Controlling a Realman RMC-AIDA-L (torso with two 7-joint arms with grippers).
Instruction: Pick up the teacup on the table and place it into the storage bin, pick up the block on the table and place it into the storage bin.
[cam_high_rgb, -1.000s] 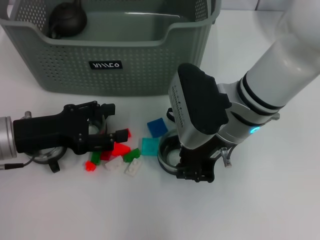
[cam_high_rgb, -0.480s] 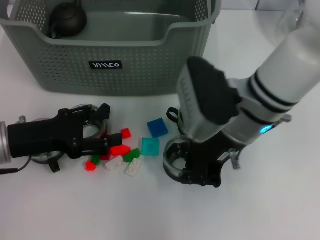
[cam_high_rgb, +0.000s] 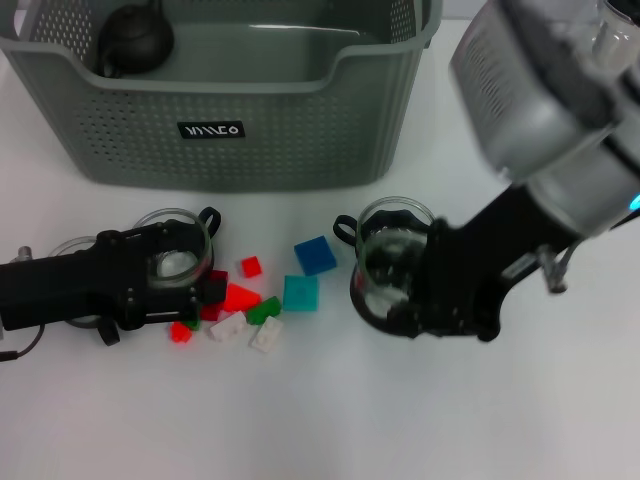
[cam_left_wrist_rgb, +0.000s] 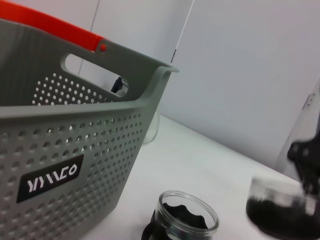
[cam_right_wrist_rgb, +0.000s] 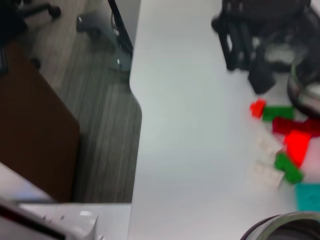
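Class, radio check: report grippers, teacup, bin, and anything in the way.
Right gripper shut on clear glass teacup, lifted near grey-green perforated storage bin. Left gripper by scattered small plastic blocks; second glass cup beside it.

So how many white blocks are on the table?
2. One white block lies by the left gripper tip, the other white block just right of it. More may hide under that gripper.

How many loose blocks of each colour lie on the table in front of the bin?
red blocks: 4, one of them darker
green blocks: 2
white blocks: 2
teal block: 1
blue block: 1
Total: 10
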